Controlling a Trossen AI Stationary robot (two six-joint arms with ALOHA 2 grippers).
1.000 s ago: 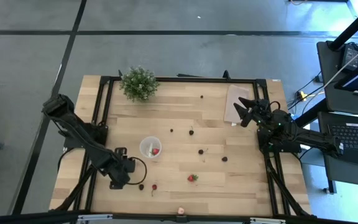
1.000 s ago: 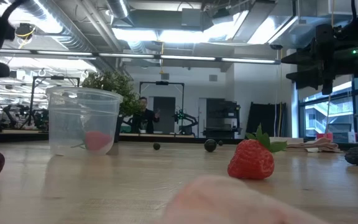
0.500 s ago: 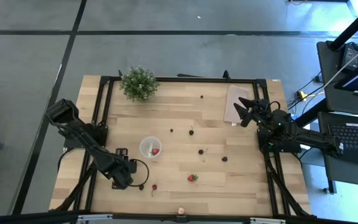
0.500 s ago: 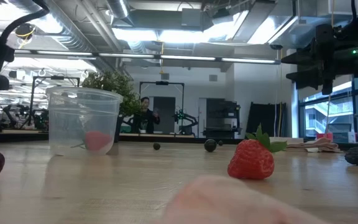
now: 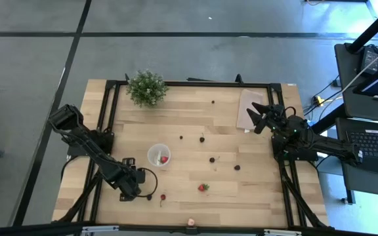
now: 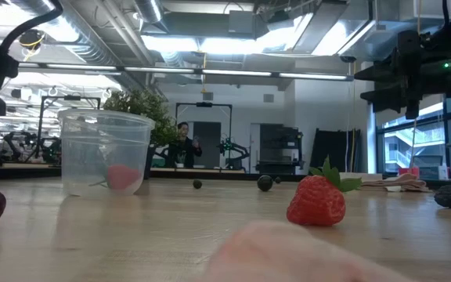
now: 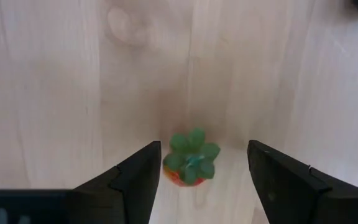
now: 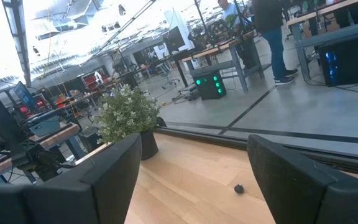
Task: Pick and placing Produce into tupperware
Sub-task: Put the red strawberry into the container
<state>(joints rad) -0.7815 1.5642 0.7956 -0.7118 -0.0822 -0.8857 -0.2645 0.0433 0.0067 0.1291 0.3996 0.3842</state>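
Spreading under me is the wooden table (image 5: 195,131), with the potted plant (image 5: 146,88) at its far left and the beige sheet (image 5: 249,108) at its far right. My left arm has crept a little rightward along the near left part of the table since a second ago and has held there for the last half second; my right arm has not moved. The tupperware (image 5: 159,156) stands left of the table's middle with one red fruit inside. My left gripper (image 7: 199,180) hangs, jaws apart, straddling a green-topped strawberry (image 7: 190,163) on the wood. My right gripper (image 5: 257,116) waits over the far right, jaws apart and empty. Another strawberry (image 5: 203,187) and dark berries (image 5: 211,159) lie scattered across the middle.
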